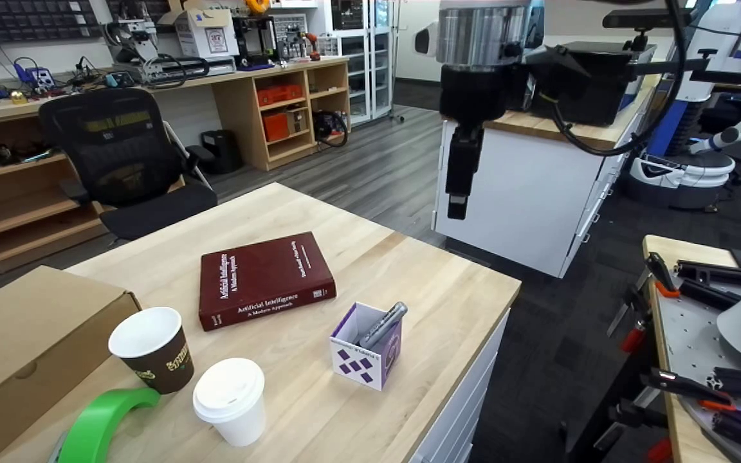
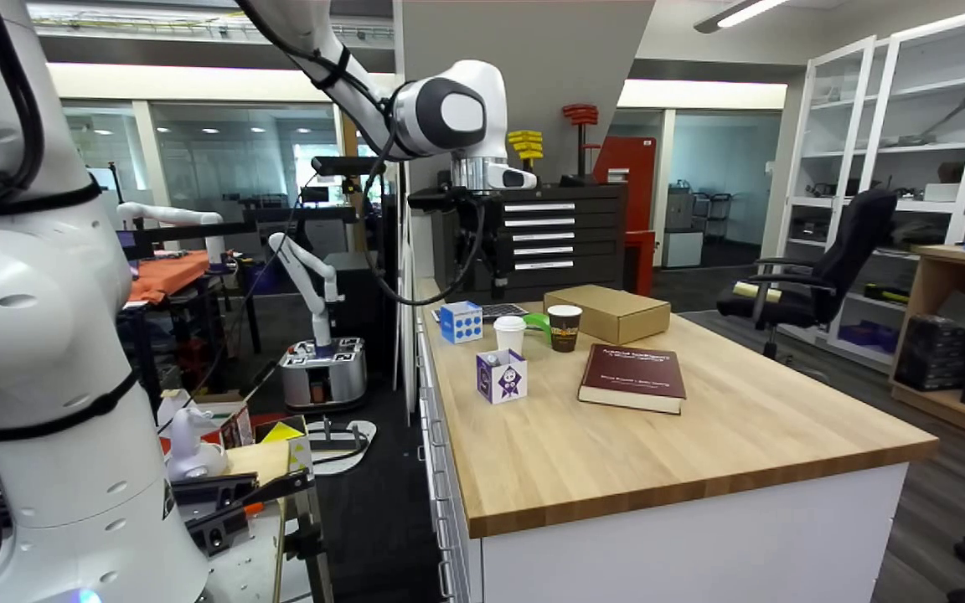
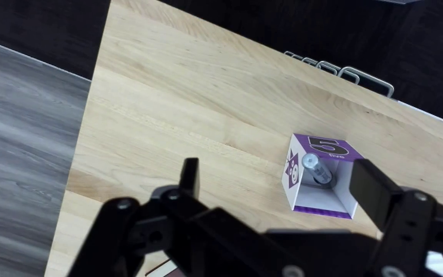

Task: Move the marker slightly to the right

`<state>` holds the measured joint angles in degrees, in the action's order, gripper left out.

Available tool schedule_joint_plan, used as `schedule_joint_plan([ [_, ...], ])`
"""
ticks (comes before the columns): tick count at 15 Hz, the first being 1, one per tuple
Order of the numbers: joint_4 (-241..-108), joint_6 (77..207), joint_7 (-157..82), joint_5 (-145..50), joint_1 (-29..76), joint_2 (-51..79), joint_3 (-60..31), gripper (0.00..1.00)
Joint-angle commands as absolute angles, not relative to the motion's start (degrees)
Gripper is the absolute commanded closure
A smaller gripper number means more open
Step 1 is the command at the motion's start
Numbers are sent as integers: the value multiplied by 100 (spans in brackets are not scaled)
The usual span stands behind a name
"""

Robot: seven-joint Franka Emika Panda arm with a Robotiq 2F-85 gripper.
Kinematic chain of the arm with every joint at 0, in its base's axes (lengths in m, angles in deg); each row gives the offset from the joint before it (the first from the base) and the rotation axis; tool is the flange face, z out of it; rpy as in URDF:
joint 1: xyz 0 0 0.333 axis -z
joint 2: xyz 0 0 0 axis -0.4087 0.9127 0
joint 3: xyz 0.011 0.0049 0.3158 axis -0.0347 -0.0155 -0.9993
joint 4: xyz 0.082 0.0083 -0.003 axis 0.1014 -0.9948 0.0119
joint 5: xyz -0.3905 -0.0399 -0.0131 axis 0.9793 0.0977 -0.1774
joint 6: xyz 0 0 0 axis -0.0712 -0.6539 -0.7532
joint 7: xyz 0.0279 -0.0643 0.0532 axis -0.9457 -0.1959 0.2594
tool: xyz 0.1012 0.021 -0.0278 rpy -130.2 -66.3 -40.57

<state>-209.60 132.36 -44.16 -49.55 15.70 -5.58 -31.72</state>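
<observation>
The marker is grey in these frames. It leans inside an open purple-and-white cube box, with its end sticking up past the rim. The marker shows in an exterior view (image 1: 383,326), faintly in an exterior view (image 2: 495,360), and in the wrist view (image 3: 317,168). The cube box (image 1: 354,368) stands on the table near its edge; it also shows in an exterior view (image 2: 511,382) and in the wrist view (image 3: 329,147). My gripper (image 3: 277,173) is open and empty, high above the table. The box lies between its fingers in the wrist view, nearer the right finger.
The wooden table (image 1: 448,289) also holds a dark red book (image 1: 267,276), a white lidded cup (image 1: 232,402), a brown paper cup (image 1: 158,360), a green curved object (image 1: 97,424), a cardboard box (image 1: 36,347) and a blue-and-white cube (image 2: 461,322). Drawer handles (image 3: 367,79) stick out below its edge.
</observation>
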Motion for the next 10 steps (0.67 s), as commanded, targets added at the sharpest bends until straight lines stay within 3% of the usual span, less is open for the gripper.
schedule_joint_plan([
  [1,-20537,13449,-4230,-4785,1424,58,-3132,0],
  [10,-20230,13494,-4118,-4892,1215,664,-3094,0],
])
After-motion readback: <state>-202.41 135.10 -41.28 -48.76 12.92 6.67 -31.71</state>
